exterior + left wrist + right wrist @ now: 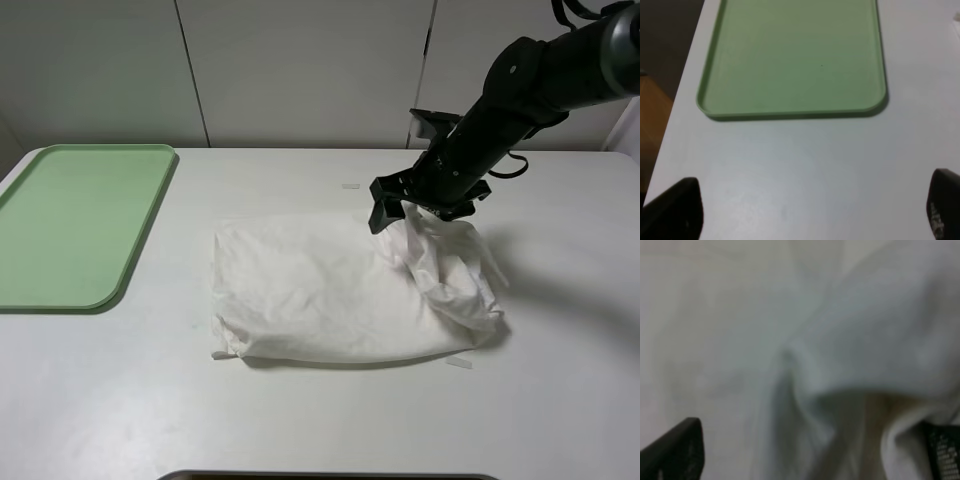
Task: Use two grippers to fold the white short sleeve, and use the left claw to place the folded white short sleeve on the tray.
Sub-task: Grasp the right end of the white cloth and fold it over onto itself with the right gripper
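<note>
White wrinkled short sleeve (330, 300) folded, puffy; right claw (415, 215) opening at bunched cloth; left claw (810, 210) spread apart.

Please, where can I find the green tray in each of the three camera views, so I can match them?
Exterior high: the green tray lies at the left edge on the white table, apart from the white shirt.
Left wrist: the tray fills the upper half, nothing on it.
Right wrist: not in it; only shirt cloth shows.
Shared landmark: the white table in the first two; the shirt links the third.
</note>
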Controlling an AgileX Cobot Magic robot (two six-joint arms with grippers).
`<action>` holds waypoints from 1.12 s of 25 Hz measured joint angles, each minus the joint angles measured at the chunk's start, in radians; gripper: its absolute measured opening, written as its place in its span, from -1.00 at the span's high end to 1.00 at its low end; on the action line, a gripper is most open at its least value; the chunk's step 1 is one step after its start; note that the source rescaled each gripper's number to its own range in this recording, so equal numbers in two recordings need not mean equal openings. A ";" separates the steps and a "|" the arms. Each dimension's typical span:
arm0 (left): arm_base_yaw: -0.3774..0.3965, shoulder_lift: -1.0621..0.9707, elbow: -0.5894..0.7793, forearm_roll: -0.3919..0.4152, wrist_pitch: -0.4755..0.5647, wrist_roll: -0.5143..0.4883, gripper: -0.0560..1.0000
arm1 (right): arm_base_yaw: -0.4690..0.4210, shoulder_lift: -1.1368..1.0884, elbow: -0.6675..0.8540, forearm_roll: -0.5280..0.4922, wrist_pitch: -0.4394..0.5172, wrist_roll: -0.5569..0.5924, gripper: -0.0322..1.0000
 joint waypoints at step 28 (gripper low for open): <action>0.000 0.000 0.000 0.015 -0.002 0.000 -0.78 | 0.073 -0.030 -0.170 -0.205 0.118 -0.111 -0.94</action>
